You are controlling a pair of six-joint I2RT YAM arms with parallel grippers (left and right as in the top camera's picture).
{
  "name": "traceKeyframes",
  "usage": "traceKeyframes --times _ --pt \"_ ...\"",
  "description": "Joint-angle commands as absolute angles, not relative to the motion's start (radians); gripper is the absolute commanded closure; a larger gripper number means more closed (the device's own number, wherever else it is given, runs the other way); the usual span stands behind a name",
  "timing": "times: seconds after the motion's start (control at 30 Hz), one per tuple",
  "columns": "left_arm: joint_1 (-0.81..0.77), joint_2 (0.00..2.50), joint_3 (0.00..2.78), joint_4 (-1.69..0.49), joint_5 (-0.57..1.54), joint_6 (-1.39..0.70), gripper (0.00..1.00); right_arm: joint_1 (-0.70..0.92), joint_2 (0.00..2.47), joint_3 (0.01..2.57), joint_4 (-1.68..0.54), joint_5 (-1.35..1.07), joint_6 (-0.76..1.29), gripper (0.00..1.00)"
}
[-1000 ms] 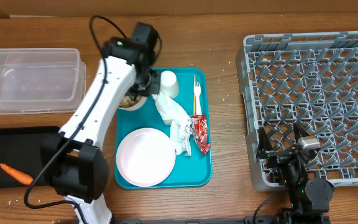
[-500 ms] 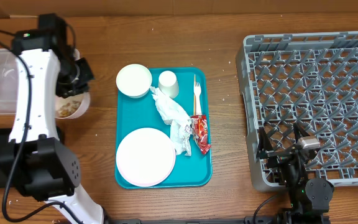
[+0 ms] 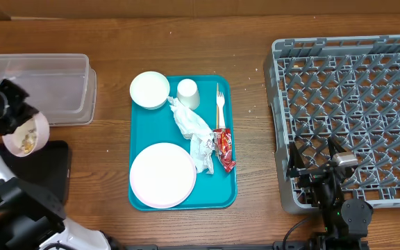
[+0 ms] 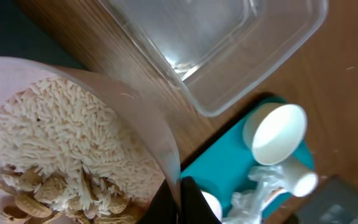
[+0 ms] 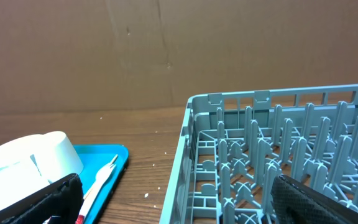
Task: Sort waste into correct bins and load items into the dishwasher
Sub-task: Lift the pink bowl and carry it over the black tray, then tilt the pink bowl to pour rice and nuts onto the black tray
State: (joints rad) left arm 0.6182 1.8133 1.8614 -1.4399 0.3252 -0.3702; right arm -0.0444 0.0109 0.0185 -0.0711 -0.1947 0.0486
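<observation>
My left gripper point(image 3: 18, 119) point(image 4: 179, 202) is shut on the rim of a pale pink bowl point(image 3: 26, 135) point(image 4: 123, 106) holding beige rice-like scraps point(image 4: 67, 143). It holds the bowl at the far left, between the clear tub point(image 3: 44, 87) point(image 4: 229, 43) and the black tray point(image 3: 53, 170). On the teal tray point(image 3: 221, 184) lie a white bowl point(image 3: 149, 90) point(image 4: 275, 130), a cup point(image 3: 187, 94), a fork point(image 3: 220, 104) point(image 5: 101, 177), crumpled napkins point(image 3: 194, 132), a red wrapper point(image 3: 224, 149) and a plate point(image 3: 163, 175). The carrot is out of view. My right gripper point(image 3: 318, 165) point(image 5: 179, 205) stands open at the grey dish rack's point(image 3: 353, 90) point(image 5: 260, 143) front-left corner.
My left arm's white links cover the table's front-left corner and part of the black tray. A brown cardboard wall point(image 5: 166, 50) stands behind the table. Small crumbs dot the wood between the teal tray and the rack.
My left arm has swung left with the bowl of scraps, off the teal tray, past the clear tub to the black tray's end. The right arm has not moved.
</observation>
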Motion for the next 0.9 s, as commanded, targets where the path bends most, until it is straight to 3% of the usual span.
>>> traceKeyframes --times 0.0,0.27,0.63,0.87 --pt "0.728 1.791 1.879 -1.44 0.53 -0.29 0.96 -0.045 0.003 0.008 -0.066 -0.192 0.052 0.0" --pt "0.872 1.791 1.774 -1.399 0.625 -0.264 0.96 -0.045 0.003 0.008 -0.066 -0.192 0.052 0.0" --pt "0.999 1.792 1.375 -1.05 0.76 -0.292 0.96 -0.045 0.003 0.008 -0.066 -0.192 0.052 0.0" --pt "1.086 1.793 1.302 -0.981 0.886 -0.292 0.96 -0.045 0.003 0.008 -0.066 -0.192 0.052 0.0"
